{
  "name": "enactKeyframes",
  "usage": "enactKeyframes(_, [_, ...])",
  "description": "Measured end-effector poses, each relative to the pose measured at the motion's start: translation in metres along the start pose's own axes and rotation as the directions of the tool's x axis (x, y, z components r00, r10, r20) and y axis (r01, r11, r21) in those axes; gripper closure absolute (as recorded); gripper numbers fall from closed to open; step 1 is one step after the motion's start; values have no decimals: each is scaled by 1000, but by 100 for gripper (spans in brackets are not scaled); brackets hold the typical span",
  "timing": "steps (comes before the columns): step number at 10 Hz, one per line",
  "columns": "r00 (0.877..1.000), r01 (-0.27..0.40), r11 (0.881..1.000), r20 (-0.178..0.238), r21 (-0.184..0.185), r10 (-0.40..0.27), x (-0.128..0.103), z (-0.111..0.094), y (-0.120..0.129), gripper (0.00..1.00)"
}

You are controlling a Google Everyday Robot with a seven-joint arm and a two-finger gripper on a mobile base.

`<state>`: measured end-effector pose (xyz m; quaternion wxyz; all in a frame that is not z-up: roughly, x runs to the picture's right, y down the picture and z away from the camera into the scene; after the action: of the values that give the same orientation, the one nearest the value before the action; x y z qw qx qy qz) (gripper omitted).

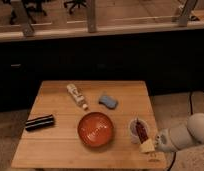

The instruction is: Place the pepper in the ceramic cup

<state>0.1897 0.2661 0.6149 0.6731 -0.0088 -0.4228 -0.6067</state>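
Observation:
The small white ceramic cup [134, 131] stands on the wooden table [55, 145] near its right front edge, just right of the orange-red bowl. The dark red pepper [141, 131] is at my gripper's tip, over the cup's right rim. My gripper [148, 146], with its pale yellowish tip, is just below and right of the cup at the table's front right corner, closed on the pepper. The pale arm reaches in from the right.
A large orange-red bowl [96, 129] sits at the front centre. A white bottle [76, 96] lies at the back centre, a blue sponge [108, 101] to its right. A black elongated object [39, 122] lies at the left. Dark cabinets stand behind the table.

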Motion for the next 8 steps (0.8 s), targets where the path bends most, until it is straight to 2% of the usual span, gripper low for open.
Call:
enactKeyframes(1, [1000, -22, 999, 5, -28, 22, 0, 1, -4, 100])
enactKeyframes(4, [998, -69, 995, 9, -72, 70, 2, 2, -13, 100])
enactKeyframes(6, [995, -101, 993, 10, -66, 102, 3, 2, -13, 100])
enactKeyframes(8, [989, -149, 988, 13, -38, 150, 3, 1, -9, 100])
